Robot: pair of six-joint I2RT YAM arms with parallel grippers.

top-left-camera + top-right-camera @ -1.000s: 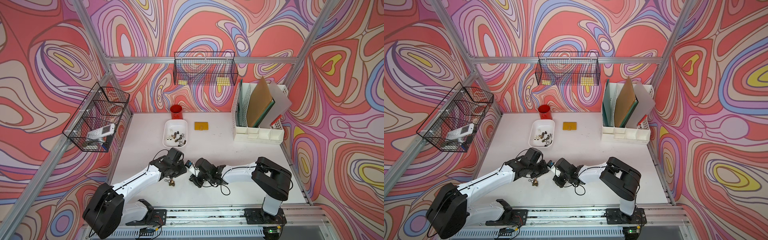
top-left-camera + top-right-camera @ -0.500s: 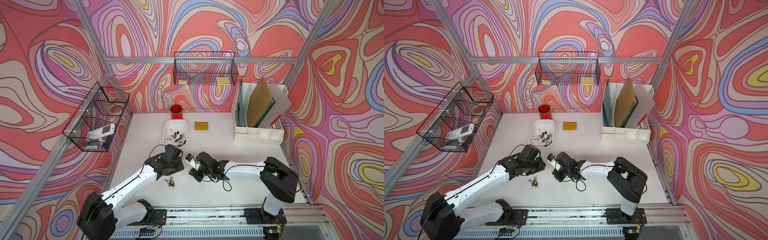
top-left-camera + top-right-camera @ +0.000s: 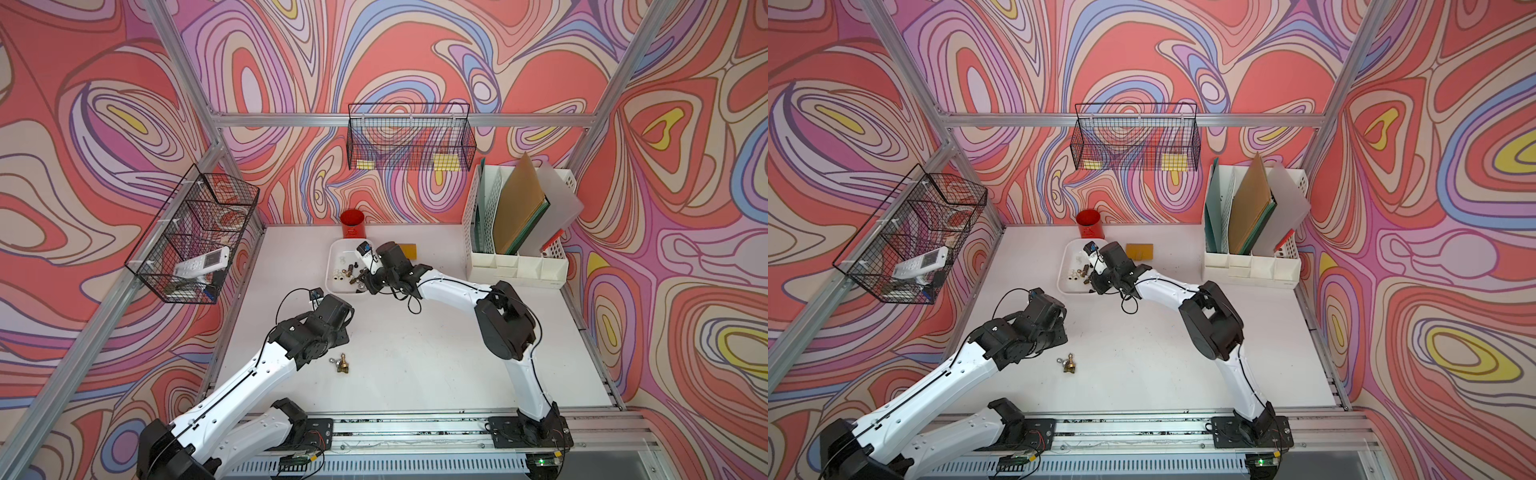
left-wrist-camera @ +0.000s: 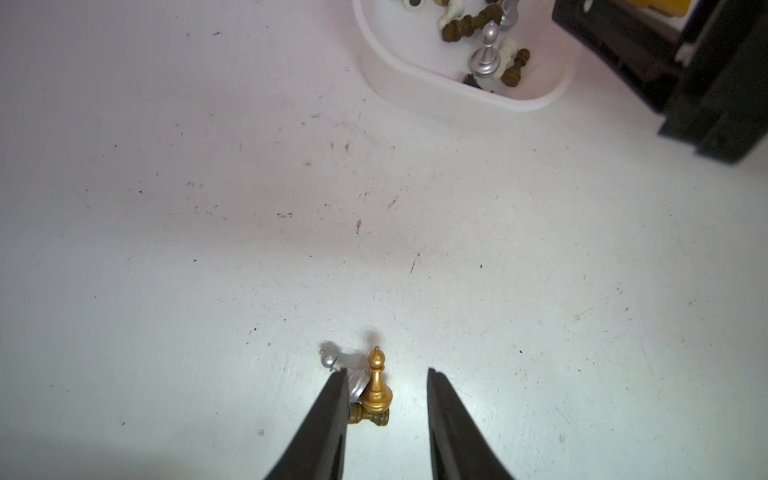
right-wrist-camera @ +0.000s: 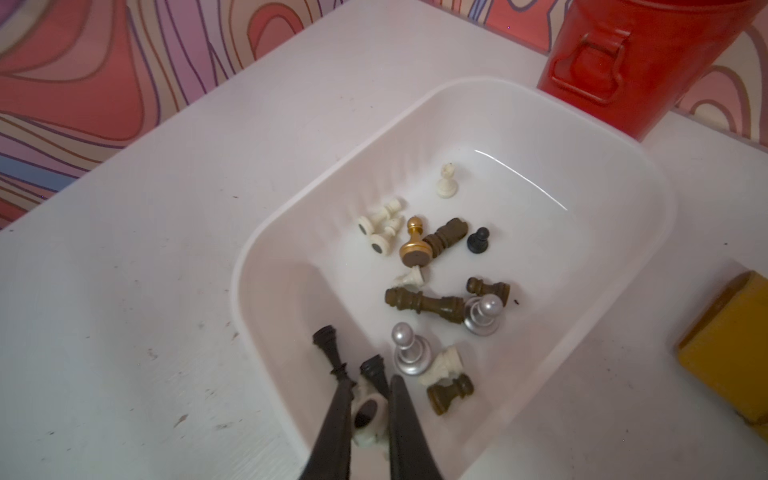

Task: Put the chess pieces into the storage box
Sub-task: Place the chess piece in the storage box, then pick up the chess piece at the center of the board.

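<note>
The storage box (image 3: 335, 254) (image 3: 1064, 270) (image 5: 552, 104) is a shallow white tray near the back of the table, with several chess pieces (image 5: 424, 301) lying or standing in it. My right gripper (image 5: 370, 386) (image 3: 365, 282) hangs over the box's near corner. It is shut on a chess piece: a white one with a dark base; black ones lie in the box below the fingertips. Three more chess pieces sit on the table in front (image 3: 341, 363) (image 3: 1069, 363): an upright gold pawn (image 4: 376, 382), a fallen silver one (image 4: 332, 359) and a fallen brass one (image 4: 370, 415). My left gripper (image 4: 384, 372) is part open, above the table near the gold pawn.
A red cup (image 3: 352, 222) (image 5: 636, 62) stands just behind the box. A yellow block (image 3: 409, 250) (image 5: 731, 345) lies to its right. A white file rack (image 3: 515, 262) fills the back right corner. Wire baskets hang on the left wall (image 3: 195, 237) and back wall (image 3: 409, 141).
My right arm has carried its chess piece from the middle of the table back to over the box. My left arm has risen, close to the three pieces on the table.
</note>
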